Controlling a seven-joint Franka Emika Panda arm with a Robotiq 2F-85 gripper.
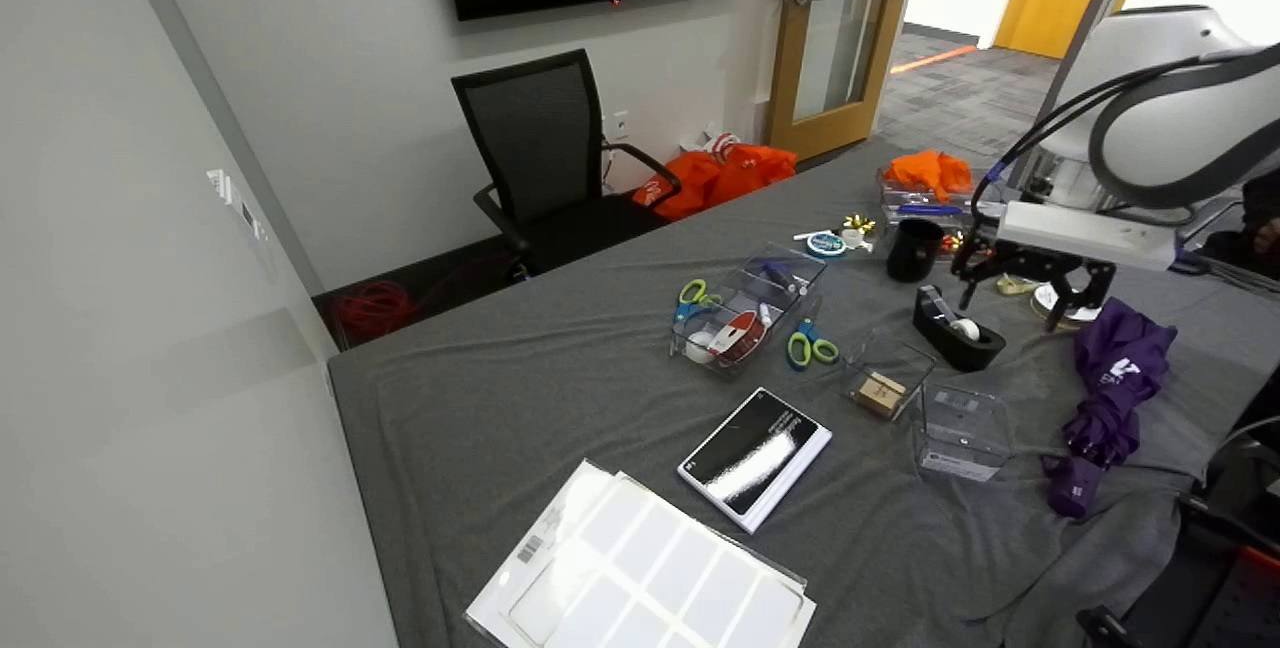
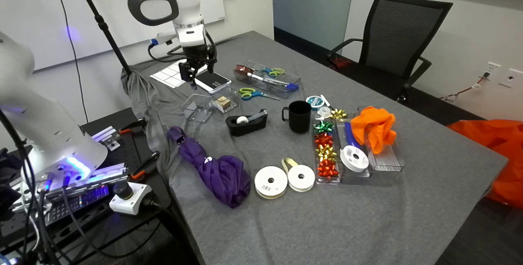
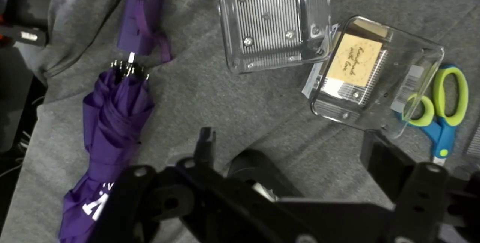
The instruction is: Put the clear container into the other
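Note:
Two small see-through tubs stand close together on the grey cloth in all views. A squarish clear tub (image 3: pixel 392 83) holds a tan card; it also shows in both exterior views (image 1: pixel 897 368) (image 2: pixel 232 98). The clear tub beside it (image 3: pixel 267 21) looks empty and slightly wider, cut off at the top of the wrist view; it also shows in both exterior views (image 1: pixel 963 428) (image 2: pixel 197 108). The size difference is slight, so I cannot tell surely which is the smaller container. My gripper (image 3: pixel 290 137) is open and empty, raised above the table; both exterior views show it (image 1: pixel 1010 308) (image 2: pixel 202 77).
A black tape dispenser (image 3: pixel 258 171) lies below the gripper. A purple umbrella (image 3: pixel 112 134) lies to one side. Blue-green scissors (image 3: pixel 448 115) lie by the card tub. A longer clear tub (image 1: pixel 745 313) holds spools and pens. A black mug (image 2: pixel 299 117) and notebook (image 1: pixel 750 458) are nearby.

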